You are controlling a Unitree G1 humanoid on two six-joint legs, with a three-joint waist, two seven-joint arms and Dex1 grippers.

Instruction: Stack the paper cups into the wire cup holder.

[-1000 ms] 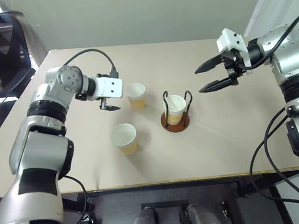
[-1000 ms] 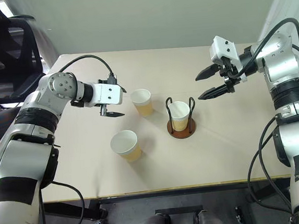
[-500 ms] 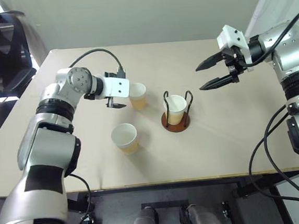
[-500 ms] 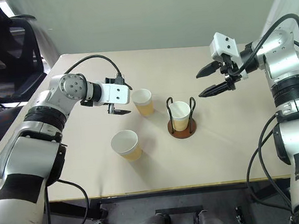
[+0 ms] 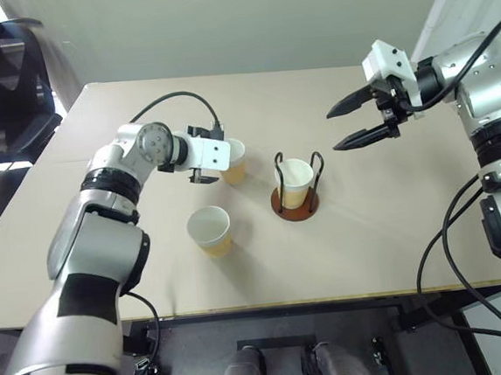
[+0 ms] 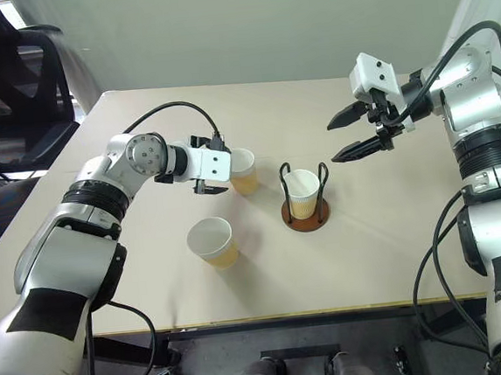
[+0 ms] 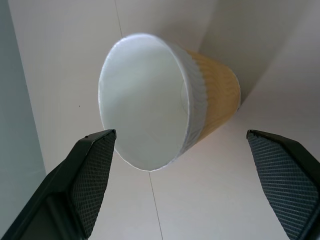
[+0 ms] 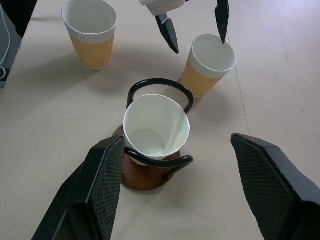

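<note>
So the table (image 5: 368, 230) is the big thing here, plain beige top with everything sitting mid-board. The left gripper (image 6: 210, 166) has its jaws spread wide and sits right at the far cup (image 6: 244, 170). From the left wrist view the cup (image 7: 167, 100) stands between the two fingers (image 7: 92, 170), upright, its axis roughly crosswise to them; I can't quite tell if a pad is touching the rim, looks like a small gap. The right gripper (image 5: 361, 122) hangs above the table off to the right, jaws also apart, holding nothing, well away from any cup.

The wire holder (image 5: 294, 203) sits mid-table with one cup (image 5: 294, 182) already inside, leaning a bit. The near cup (image 5: 211, 230) stands alone, closer to the left arm.
</note>
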